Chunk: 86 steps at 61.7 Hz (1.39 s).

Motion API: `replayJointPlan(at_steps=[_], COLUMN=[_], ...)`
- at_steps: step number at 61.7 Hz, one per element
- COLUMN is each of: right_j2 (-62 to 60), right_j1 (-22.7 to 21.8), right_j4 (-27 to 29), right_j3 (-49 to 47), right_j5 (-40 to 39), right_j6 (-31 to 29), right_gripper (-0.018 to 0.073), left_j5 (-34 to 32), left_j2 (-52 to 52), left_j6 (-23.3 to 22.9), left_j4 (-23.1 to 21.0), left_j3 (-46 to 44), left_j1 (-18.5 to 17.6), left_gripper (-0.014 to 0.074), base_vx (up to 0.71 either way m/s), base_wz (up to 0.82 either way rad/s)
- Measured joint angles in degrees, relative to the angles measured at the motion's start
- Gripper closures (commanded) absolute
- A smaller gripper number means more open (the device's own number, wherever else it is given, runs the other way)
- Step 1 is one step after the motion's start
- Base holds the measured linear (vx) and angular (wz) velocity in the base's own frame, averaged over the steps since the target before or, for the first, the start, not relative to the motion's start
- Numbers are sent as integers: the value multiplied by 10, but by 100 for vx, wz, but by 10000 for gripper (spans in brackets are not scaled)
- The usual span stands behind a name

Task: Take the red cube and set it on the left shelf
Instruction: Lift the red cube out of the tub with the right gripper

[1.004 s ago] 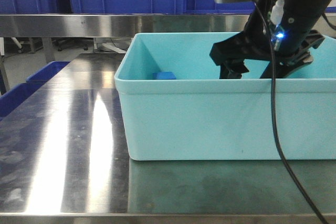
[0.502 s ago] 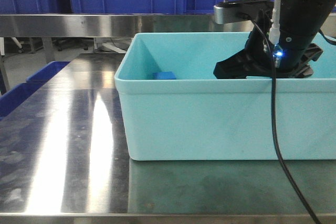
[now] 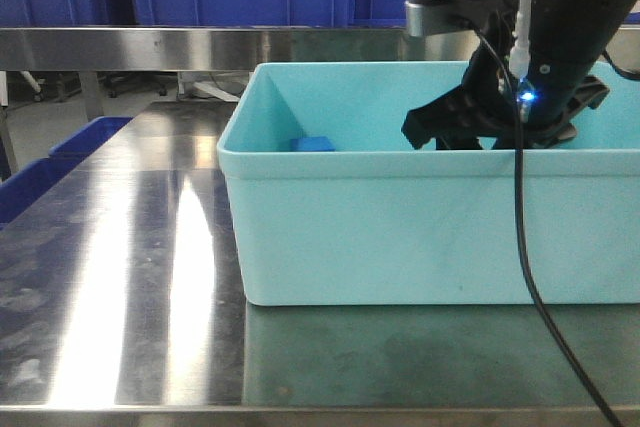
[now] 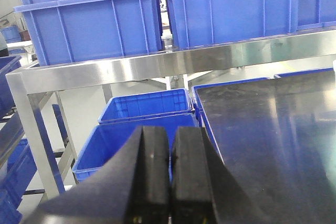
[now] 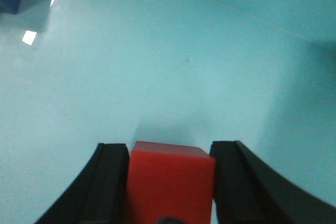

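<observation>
Down in the teal bin [image 3: 400,237], pinching the red cube [image 5: 170,182] with the right gripper [image 5: 169,153] — grasp seemingly made, lift and carry to the left shelf [image 4: 157,66] pending; left gripper [image 4: 170,148] pressed together, empty.
</observation>
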Motion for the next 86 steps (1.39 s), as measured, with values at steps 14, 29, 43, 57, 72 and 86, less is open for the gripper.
replayJointPlan(at_steps=[14, 29, 43, 57, 72, 86], right_j2=[-84, -234, -352, -442, -522, -593], right_j1=[4, 5, 5, 5, -16, -108], right_j4=[0, -1, -1, -1, -1, -1], right_j3=[-15, 23, 135, 257, 331, 359], right_j5=[-25, -83, -96, -139, -183, -183], right_j6=[0, 0, 0, 0, 0, 0], right_gripper=[505, 505, 505, 500, 500, 500], left_j5=[0, 0, 0, 0, 0, 0], left_j2=[0, 0, 0, 0, 0, 0], left_j6=[0, 0, 0, 0, 0, 0], left_j4=[0, 0, 0, 0, 0, 0], left_j3=[0, 0, 0, 0, 0, 0], left_j1=[0, 0, 0, 0, 0, 0], left_gripper=[491, 491, 491, 491, 491, 491], base_vx=[0, 0, 0, 0, -1, 0], base_wz=[0, 0, 0, 0, -7, 0])
